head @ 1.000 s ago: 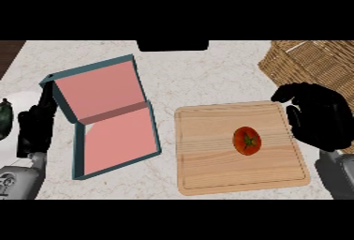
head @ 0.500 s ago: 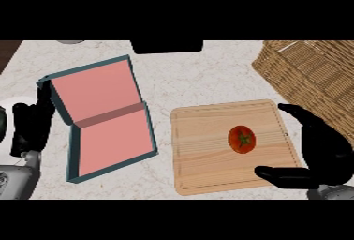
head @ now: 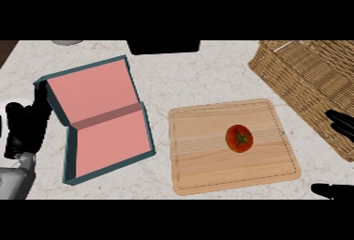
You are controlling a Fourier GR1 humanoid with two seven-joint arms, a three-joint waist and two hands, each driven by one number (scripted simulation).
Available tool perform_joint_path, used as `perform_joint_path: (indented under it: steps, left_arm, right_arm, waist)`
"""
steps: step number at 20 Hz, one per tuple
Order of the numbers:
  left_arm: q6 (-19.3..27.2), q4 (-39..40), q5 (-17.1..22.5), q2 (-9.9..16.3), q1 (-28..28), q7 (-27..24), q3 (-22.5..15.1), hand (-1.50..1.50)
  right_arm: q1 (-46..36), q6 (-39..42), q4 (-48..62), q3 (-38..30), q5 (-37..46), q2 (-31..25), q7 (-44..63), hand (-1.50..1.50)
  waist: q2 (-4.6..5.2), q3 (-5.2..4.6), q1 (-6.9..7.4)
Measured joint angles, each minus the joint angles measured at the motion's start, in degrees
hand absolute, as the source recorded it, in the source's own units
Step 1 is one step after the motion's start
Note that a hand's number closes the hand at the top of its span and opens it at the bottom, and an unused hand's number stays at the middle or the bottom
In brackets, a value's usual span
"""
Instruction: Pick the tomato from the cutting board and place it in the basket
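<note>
— Tomato [head: 239, 138] first: where does it lie?

— On the cutting board [head: 207, 164], right of the board's middle, green stem facing up. Nothing touches it.

— And the board itself?

— Flat on the pale marbled worktop [head: 200, 79], slightly skewed, with a groove running round its edge.

— How near is the basket [head: 311, 79]?

— The wicker basket fills the upper right corner, just beyond the board's right edge, apart from the tomato.

— Right hand [head: 342, 123]?

— Only dark fingertips show at the right border, in front of the basket's lower wall, and another dark tip [head: 333, 191] pokes in near the board's lower right corner, probably the thumb. They are straight and set wide apart, closed on nothing.

— Left hand [head: 24, 129]?

— At the left edge, fingers pointing up and relaxed, not curled, holding nothing, resting just beside the teal-edged pink open box [head: 104, 122].

— Anything further off?

— A black object [head: 164, 46] at the top edge and a grey round thing [head: 67, 42] at the upper left; both are cut off, so I cannot tell what they are.
</note>
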Motion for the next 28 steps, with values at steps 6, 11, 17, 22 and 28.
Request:
perform_joint_path:
  steps: [6, 11, 17, 22, 28]
  left_arm:
    - [-0.82, 1.0, -0.53, -0.99, -1.9, 0.71, -0.36, 0.0]
    - [-1.79, 2.37, -1.24, -1.91, -3.29, 0.7, -0.22, 0.0]
    - [-2.53, 2.96, -2.3, -3.61, -3.44, -0.58, -0.11, 0.0]
    - [-3.82, 2.88, -3.15, -4.67, -3.83, 1.48, -0.51, 0.0]
    - [-3.78, 1.76, -4.88, -6.4, -3.76, 3.14, -0.61, 0.0]
  right_arm:
    - [7.19, 6.52, -8.7, -0.96, 2.44, -8.35, 6.69, -1.5]
    - [12.66, 9.37, -14.27, -3.77, 2.25, -9.44, 9.57, -1.5]
    - [14.0, 8.97, -14.84, -5.0, 3.8, -5.33, 10.77, -1.5]
    - [12.6, 8.06, -13.91, -5.78, 6.19, -1.1, 12.12, -1.5]
    - [6.74, 7.41, -7.56, -2.14, 11.47, 4.48, 12.27, -1.5]
  waist:
    - [0.22, 0.05, 1.16]
    - [0.3, 0.13, 1.97]
    - [0.39, 0.2, 2.91]
    - [0.63, 0.01, 3.31]
    - [0.74, -0.02, 3.87]
